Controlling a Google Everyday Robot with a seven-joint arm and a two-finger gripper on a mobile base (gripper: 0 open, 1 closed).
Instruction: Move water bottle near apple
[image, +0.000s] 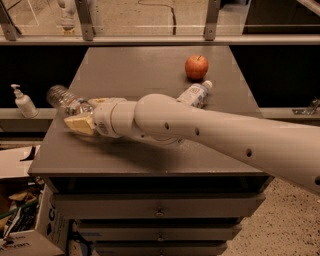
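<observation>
The water bottle (62, 97), clear and ribbed, lies on its side at the left edge of the grey table (150, 155). My gripper (90, 113) is at the bottle's near end, open, with one cream finger (79, 124) in front of the bottle and the other behind it; the bottle's cap end is hidden by the wrist. The red apple (196, 67) sits at the table's back right. My arm stretches across the table from the right.
A second bottle with a white-blue label (195, 93) lies just in front of the apple, partly hidden by my arm. A soap dispenser (22, 102) stands on a ledge at the left. Cardboard boxes (25, 235) sit on the floor at the lower left.
</observation>
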